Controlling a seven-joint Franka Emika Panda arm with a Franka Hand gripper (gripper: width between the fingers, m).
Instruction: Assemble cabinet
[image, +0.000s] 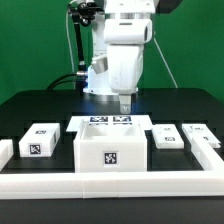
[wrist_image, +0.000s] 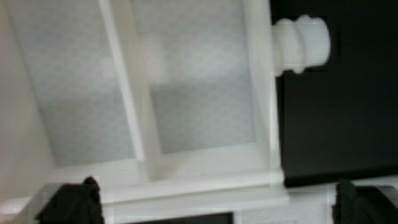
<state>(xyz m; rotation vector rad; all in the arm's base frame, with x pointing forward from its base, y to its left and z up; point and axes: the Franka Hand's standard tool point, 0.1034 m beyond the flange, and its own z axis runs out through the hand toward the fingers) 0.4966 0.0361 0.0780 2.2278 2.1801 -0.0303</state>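
Note:
The cabinet's large white box (image: 110, 150) stands at the front middle of the black table, with a black-and-white tag on its front face. My gripper (image: 122, 103) hangs just behind it, fingers pointing down, above the box's back edge. In the wrist view the box (wrist_image: 178, 90) fills the picture from above, open, with a white dividing wall (wrist_image: 128, 90) inside. My gripper (wrist_image: 219, 203) is open, its dark fingertips (wrist_image: 75, 200) wide apart on either side of the box's white edge, holding nothing. Small white tagged blocks lie to the exterior view's left (image: 38, 140) and right (image: 165, 137).
The marker board (image: 110, 122) lies flat behind the box, under the gripper. Another white tagged part (image: 197, 133) lies at the far right. A low white border rail (image: 110, 185) runs along the front and sides. A white ribbed knob-like part (wrist_image: 302, 45) shows beside the box in the wrist view.

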